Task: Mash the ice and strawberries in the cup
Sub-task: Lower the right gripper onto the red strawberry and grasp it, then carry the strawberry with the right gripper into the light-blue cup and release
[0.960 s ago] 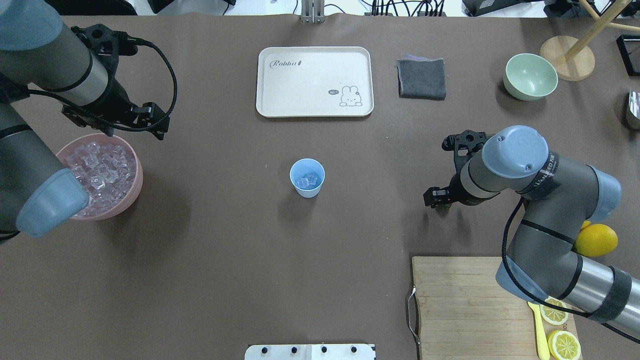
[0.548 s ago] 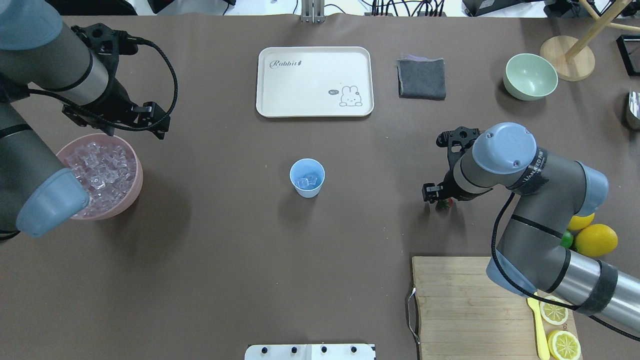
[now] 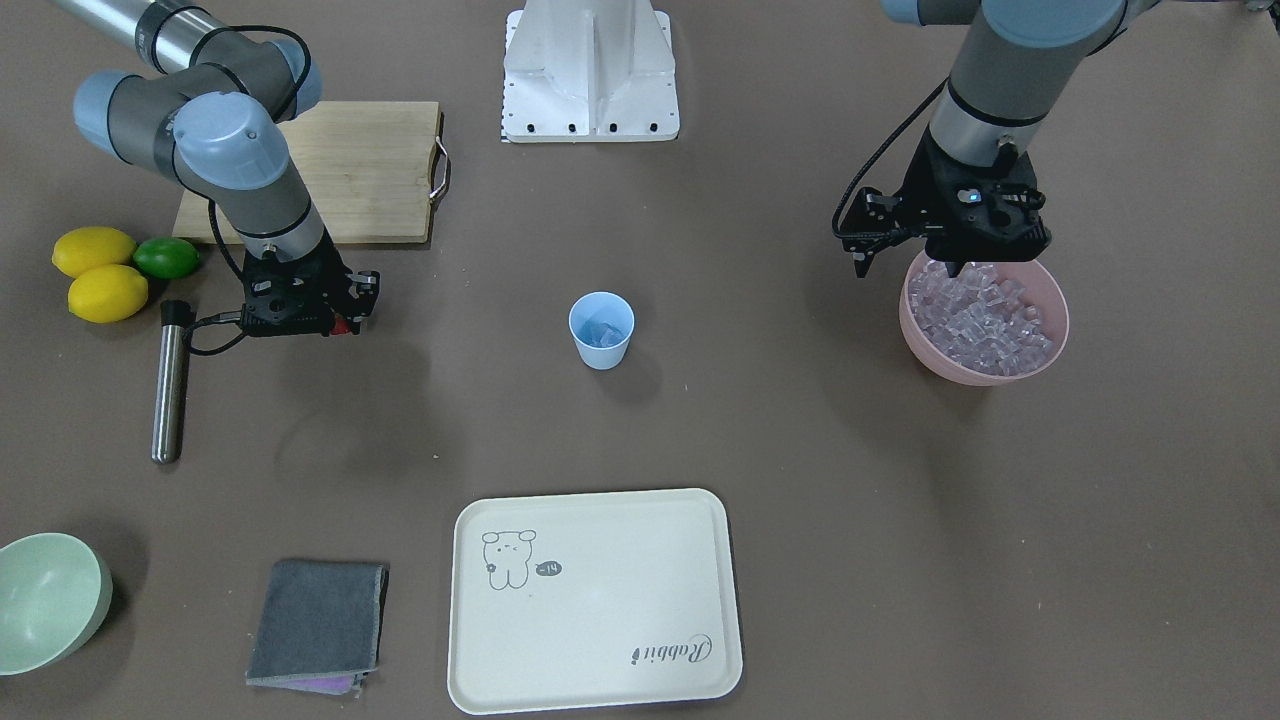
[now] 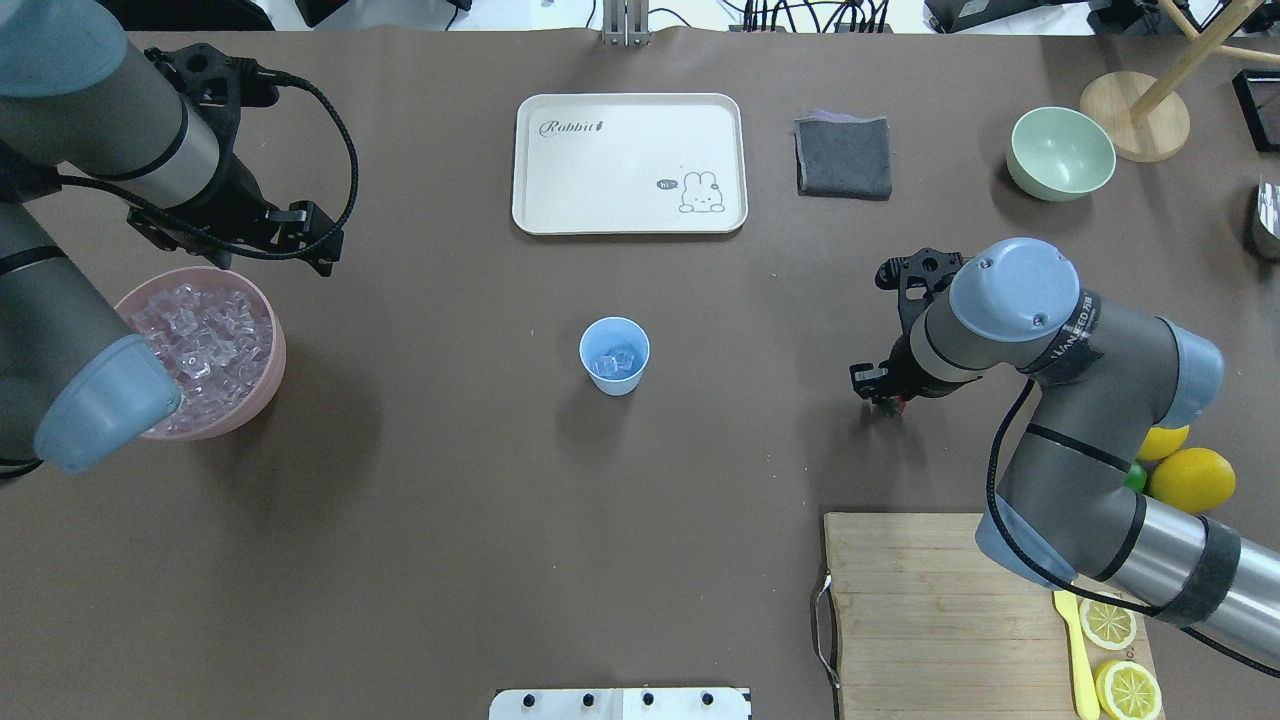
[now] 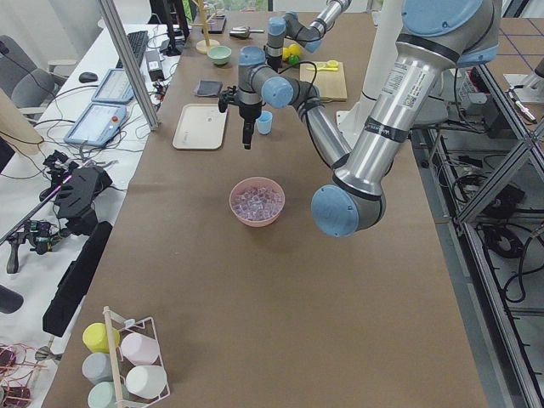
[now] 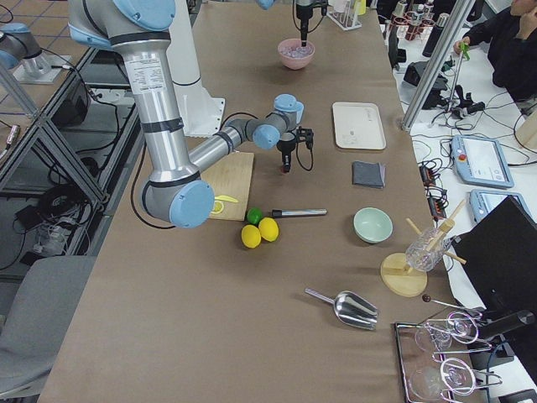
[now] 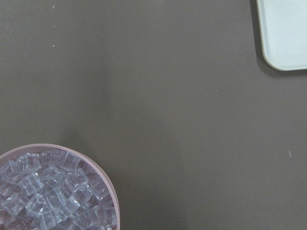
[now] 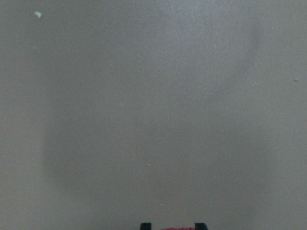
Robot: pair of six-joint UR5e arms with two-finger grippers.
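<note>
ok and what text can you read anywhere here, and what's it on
"Rabbit": in script on the tray.
Speech bubble beside the tray's bunny: too small to read.
Lettering on the right arm band: blurred, unreadable.
Print on the arms' upper links: unreadable.

Table cover (image 4: pixel 450 520): plain brown
Tray (image 4: pixel 628 160): cream, rabbit drawing and "Rabbit" lettering
Cloth (image 4: pixel 844 157): dark grey, folded flat, between the tray and the green bowl (image 4: pixel 1060 153)
Wooden stand (image 4: pixel 1135 115): round base, near the green bowl
Pink bowl (image 3: pixel 985 377): large, upright, well apart from the tray
Cutting board (image 4: pixel 920 600): wood with a metal handle; two lemon slices (image 4: pixel 1108 623) and a yellow utensil (image 4: pixel 1075 645) at one corner
Fruit: two whole lemons (image 3: pixel 107 292) with a lime (image 3: pixel 166 257) just beside them
Steel rod (image 3: pixel 170 385): lying flat near the lemons
Metal scoop (image 6: pixel 348 308): lying on the cover, apart from the rest
</note>
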